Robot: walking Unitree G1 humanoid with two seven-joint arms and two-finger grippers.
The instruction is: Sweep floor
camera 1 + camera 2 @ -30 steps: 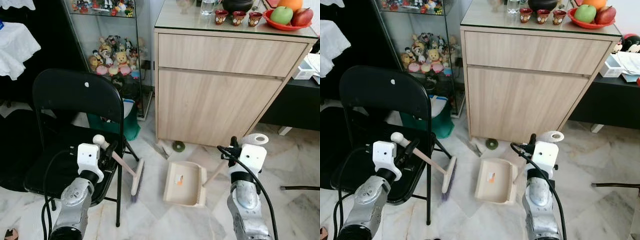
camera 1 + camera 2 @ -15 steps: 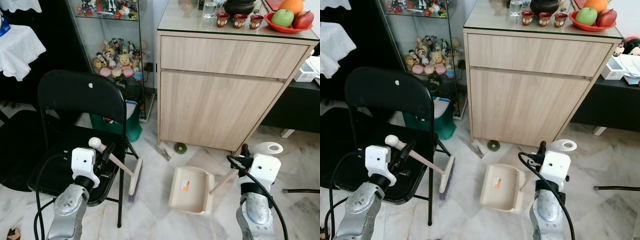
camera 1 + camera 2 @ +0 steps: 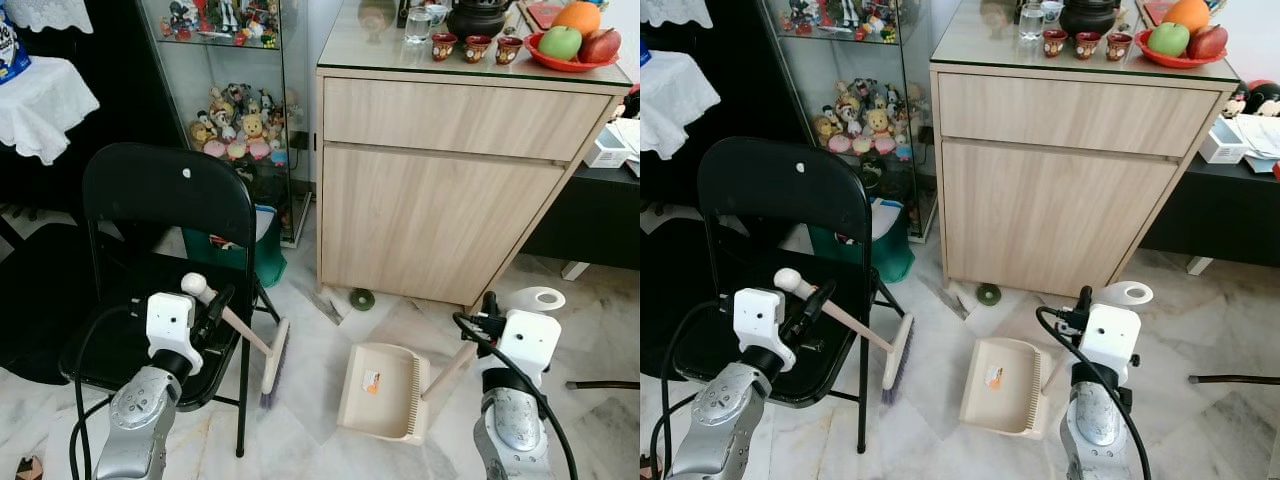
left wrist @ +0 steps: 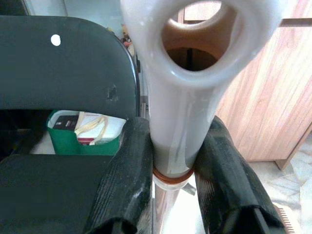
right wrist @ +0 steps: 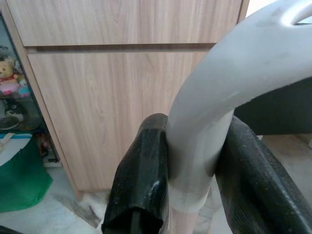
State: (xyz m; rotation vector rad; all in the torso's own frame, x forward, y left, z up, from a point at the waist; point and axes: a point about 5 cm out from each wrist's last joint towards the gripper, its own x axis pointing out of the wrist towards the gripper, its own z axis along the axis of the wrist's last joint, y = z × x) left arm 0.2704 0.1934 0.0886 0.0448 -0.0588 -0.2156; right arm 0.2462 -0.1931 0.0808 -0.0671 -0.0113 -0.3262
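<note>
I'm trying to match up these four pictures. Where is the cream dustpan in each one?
Left eye view: dustpan on the marble floor, low and right of centre, below the wooden cabinet.
Right eye view: dustpan low in the middle.
Left wrist view: no dustpan; the left gripper clamps the broom handle.
Right wrist view: its handle between the right gripper.
Shared landmark: the wooden cabinet.

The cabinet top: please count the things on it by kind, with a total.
Small red cups: 3
Dark teapot: 1
Glass: 1
Red plate of fruit: 1
Fruits: 3, one orange, one green apple, one red
Total: 9
</note>
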